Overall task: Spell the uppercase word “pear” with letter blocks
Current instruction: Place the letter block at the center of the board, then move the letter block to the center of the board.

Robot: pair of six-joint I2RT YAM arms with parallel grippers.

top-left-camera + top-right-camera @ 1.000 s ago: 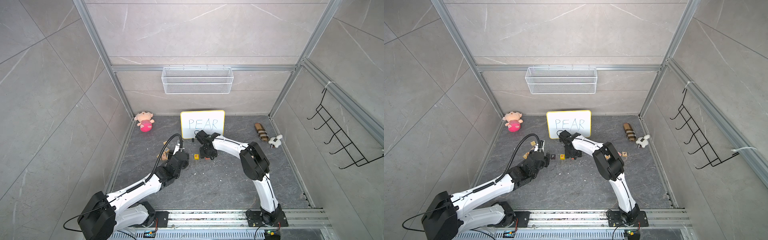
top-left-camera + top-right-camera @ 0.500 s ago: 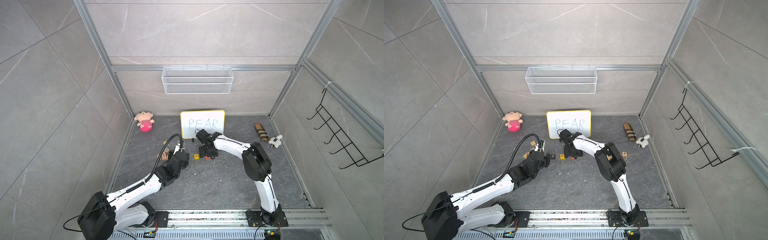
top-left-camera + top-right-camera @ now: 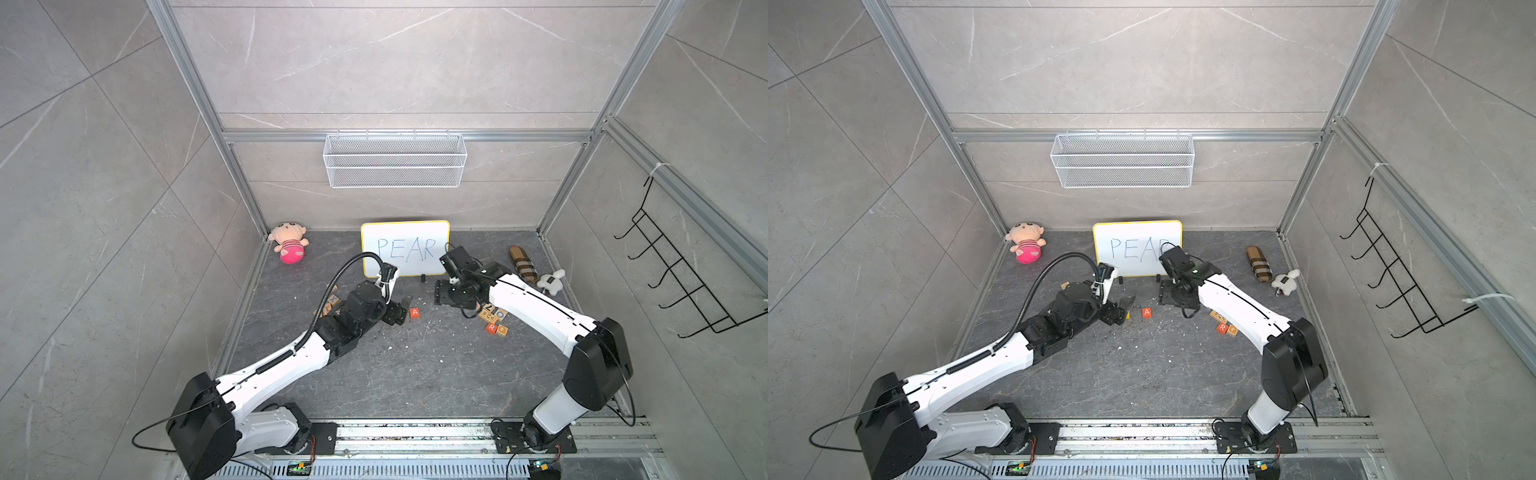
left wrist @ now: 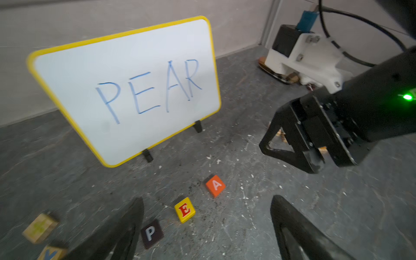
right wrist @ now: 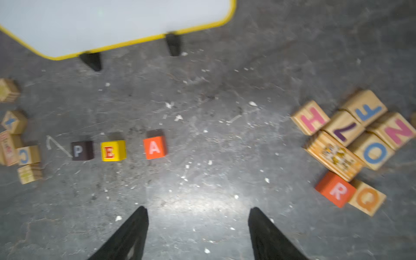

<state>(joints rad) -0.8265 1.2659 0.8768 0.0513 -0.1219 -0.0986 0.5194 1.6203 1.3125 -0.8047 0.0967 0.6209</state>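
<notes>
Three blocks, P, E, A, stand in line; both jaws have just spread wider, empty; R waits apart.

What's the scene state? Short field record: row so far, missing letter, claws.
row: P block, E block, A block, in order, in front of whiteboard
spacing: P and E close; A slightly apart
missing: R block, off the row, against Q block
left claw: open, empty
right claw: open, empty

Bright, even light; wrist views blurred (perhaps motion).
</notes>
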